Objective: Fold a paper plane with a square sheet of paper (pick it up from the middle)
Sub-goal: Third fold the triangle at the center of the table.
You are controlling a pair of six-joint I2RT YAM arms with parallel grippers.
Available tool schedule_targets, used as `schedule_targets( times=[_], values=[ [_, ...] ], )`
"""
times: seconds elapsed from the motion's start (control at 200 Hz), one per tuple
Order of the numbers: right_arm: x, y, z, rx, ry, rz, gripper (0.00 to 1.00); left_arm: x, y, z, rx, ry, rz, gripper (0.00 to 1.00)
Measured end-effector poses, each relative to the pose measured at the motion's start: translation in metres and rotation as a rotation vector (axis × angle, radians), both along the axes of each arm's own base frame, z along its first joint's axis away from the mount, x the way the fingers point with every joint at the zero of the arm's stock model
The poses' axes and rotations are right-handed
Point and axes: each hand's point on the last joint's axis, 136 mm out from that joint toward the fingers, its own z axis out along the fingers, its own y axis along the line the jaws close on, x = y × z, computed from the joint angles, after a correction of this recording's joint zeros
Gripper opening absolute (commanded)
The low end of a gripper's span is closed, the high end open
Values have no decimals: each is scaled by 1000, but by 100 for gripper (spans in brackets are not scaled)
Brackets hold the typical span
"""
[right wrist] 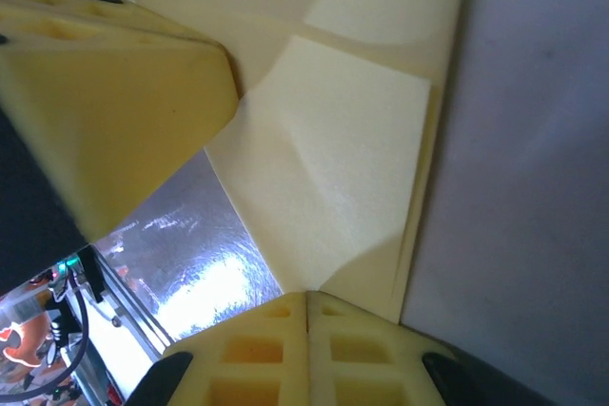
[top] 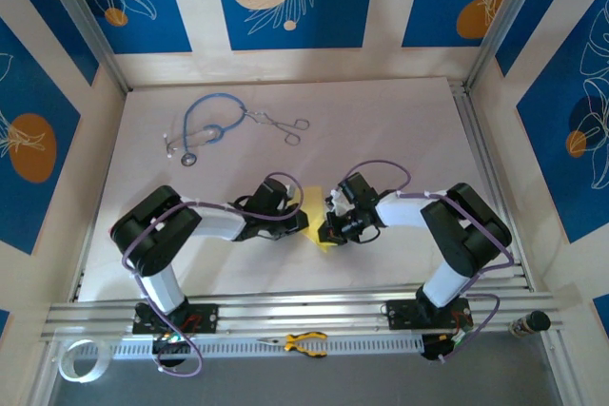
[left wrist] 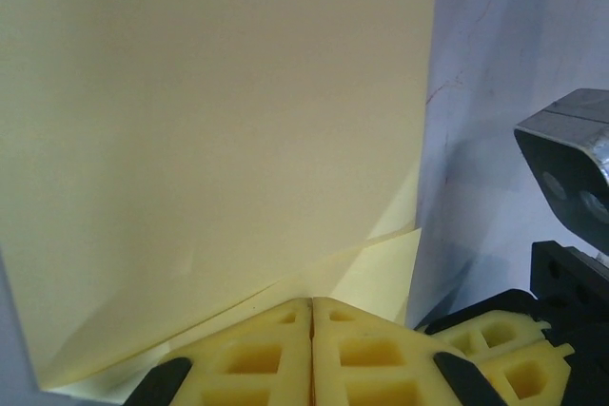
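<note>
Top external view: the left gripper (top: pixel 299 222) pinches the partly folded pale-yellow sheet of paper (top: pixel 320 223), jaws pressed together on it. The sheet sits over the middle of the counter (top: pixel 381 130), between both arms. The right gripper (top: pixel 333 230) pinches its other side, jaws likewise closed.

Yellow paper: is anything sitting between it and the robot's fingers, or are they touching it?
Nothing visible stands in the way. The left fingers are shut on one edge of the partly folded yellow paper, and the right fingers are shut on another edge of it.
</note>
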Motion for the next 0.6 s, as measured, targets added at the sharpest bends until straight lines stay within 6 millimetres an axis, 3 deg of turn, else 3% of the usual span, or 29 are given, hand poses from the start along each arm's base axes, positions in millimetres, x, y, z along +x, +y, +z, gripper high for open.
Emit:
schedule_targets(
  times=[0.115, 0.315, 0.435, 0.6],
  values=[
    [-4, 2, 10, -3, -17, 28, 1, 0, 0, 0, -24, 3, 10, 7],
    [3, 26, 33, 42, -93, 93, 1, 0, -1, 1, -37, 7, 9, 7],
    [9, 32, 23, 23, -90, 96, 1, 0, -1, 0, -37, 8, 10, 6],
    [7, 25, -1, -32, -55, 84, 1, 0, -1, 0, -36, 8, 10, 6]
  ],
)
